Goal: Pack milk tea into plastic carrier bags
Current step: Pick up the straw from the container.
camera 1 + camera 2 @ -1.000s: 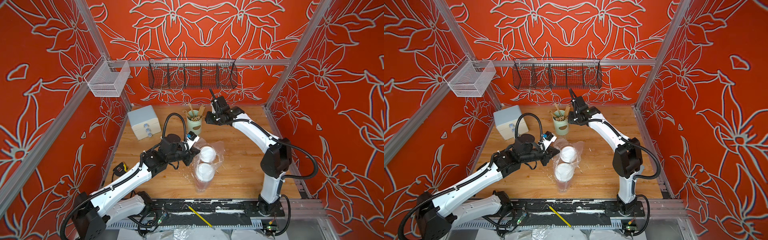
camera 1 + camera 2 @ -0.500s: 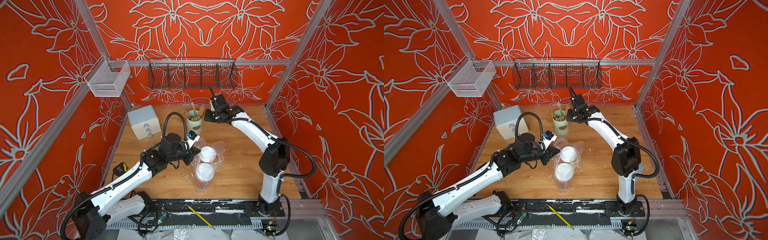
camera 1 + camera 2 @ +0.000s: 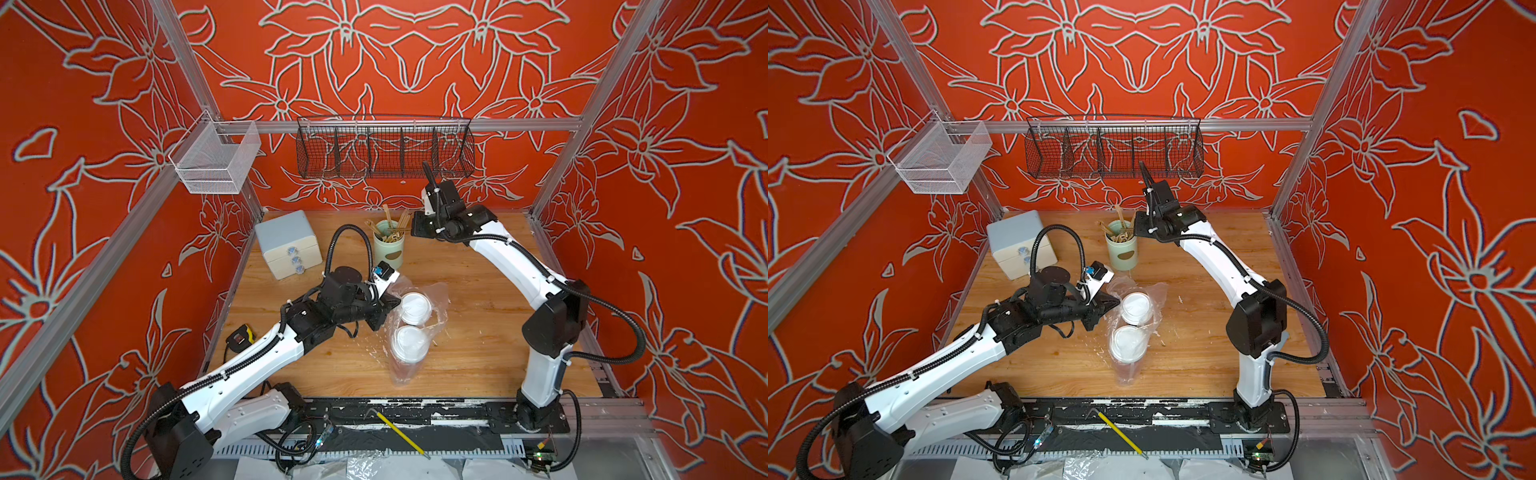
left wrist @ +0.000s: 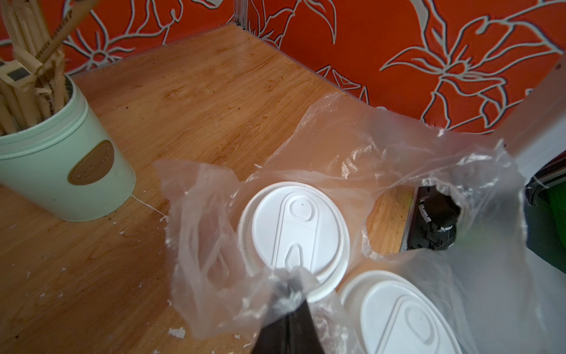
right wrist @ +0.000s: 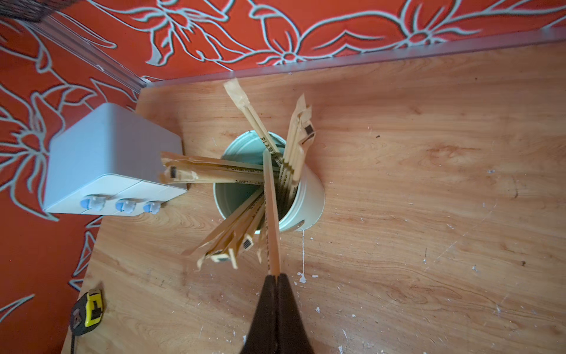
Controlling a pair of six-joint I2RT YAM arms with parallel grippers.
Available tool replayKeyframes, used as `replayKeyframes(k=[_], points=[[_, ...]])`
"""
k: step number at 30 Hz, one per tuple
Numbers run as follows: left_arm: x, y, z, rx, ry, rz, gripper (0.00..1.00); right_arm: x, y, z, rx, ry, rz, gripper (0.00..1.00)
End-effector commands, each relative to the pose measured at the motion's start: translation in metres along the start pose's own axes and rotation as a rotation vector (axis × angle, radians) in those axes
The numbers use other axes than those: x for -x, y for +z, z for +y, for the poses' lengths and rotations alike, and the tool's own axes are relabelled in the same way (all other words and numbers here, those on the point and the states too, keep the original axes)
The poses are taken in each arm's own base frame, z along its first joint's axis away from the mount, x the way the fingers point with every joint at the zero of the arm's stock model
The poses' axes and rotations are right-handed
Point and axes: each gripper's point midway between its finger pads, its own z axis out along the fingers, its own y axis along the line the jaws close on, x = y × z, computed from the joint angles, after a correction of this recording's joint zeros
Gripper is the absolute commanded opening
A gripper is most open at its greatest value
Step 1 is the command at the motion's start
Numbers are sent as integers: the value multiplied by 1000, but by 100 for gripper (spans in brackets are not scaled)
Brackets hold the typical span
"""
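Wooden table [image 3: 478, 332] carries a pale drawer box [image 3: 289, 245] at its far left. Right of the box, the left gripper [image 4: 289, 291] is clenched on a fold of the clear plastic bag [image 4: 398, 147], at the bag's left edge. Inside this bag, the far cup [image 3: 415, 308] and the near cup [image 3: 409, 341] stand upright one behind the other, near the table's middle. Farther back, the right gripper [image 5: 274, 275] pinches one wrapped stick [image 5: 271, 214], and the stick's other end is over the mouth of the green holder [image 5: 309, 196].

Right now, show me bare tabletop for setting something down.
Free: wooden tabletop between the crinkled transparent plastic bag and the white right arm. Crowded: around the pale green stick holder, grey-white drawer box and left arm.
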Motion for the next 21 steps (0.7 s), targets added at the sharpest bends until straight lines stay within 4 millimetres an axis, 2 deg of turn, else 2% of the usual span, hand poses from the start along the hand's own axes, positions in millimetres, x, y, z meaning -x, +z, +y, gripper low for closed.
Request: replayKeyframes(k=[1,8,11,18,21], points=[[10,-6,-4,0,33,-21,0,17,-57,11,32,-36,-53,0],[11,-6,-2,8,33,-21,0,4,-119,10,47,-55,-31,0],[11,-7,-2,13,34,-20,0,-7,-147,9,66,-54,-18,0],[10,-13,-2,27,44,-16,0,-36,-223,-4,81,-32,-36,0],[11,-16,1,46,46,-12,0,-52,-250,-11,83,-21,-24,0]])
